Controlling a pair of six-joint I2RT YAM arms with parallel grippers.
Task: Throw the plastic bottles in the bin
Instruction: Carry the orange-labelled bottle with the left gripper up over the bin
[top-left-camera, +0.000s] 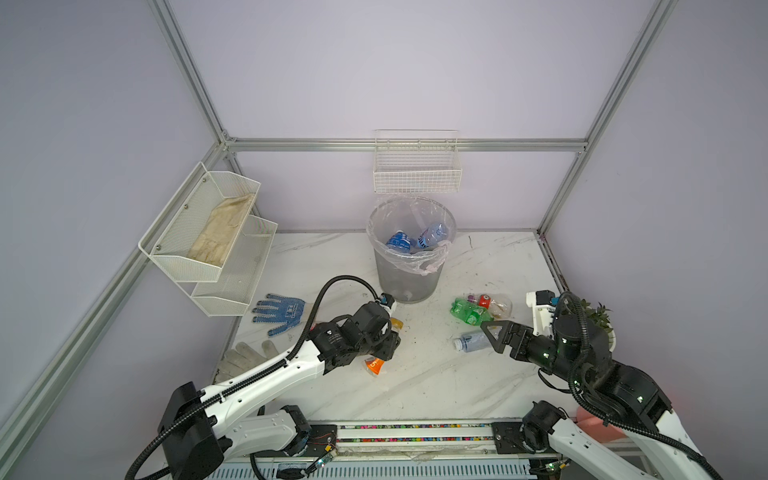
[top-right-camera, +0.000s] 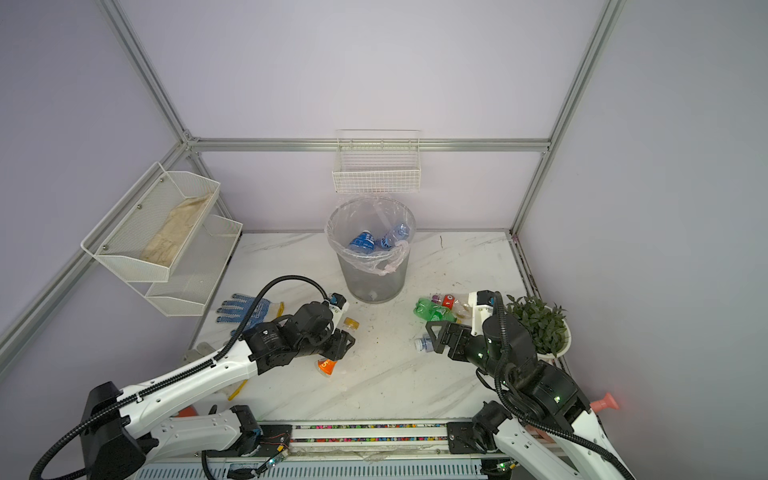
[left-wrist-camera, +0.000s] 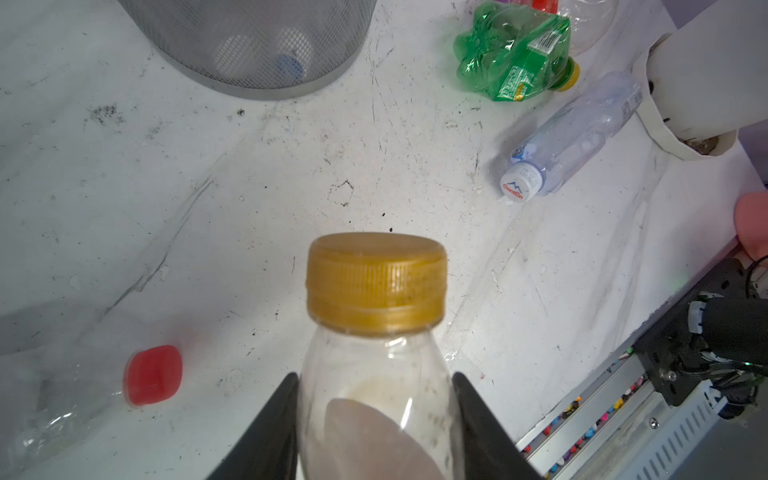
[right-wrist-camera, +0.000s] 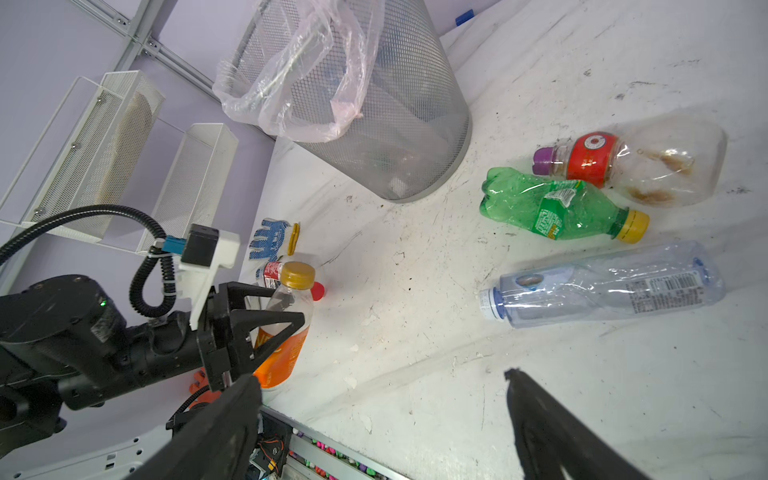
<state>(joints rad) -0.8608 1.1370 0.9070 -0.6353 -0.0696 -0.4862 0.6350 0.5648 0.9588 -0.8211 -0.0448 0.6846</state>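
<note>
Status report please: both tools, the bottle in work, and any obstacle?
Left tool clamped on gold-capped bottle. Right tool open, empty, near clear bottle. Nothing between held bottle and bin.

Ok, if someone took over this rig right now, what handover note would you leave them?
Left gripper: closed on the orange-label bottle, short of the bin.
Right gripper: open, empty, near the clear bottle.
Done: at least two blue-label bottles lie in the bin.
To do: bin the held bottle, then the clear one, the green bottle, the red-label bottle and the red-capped bottle by the left gripper.
</note>
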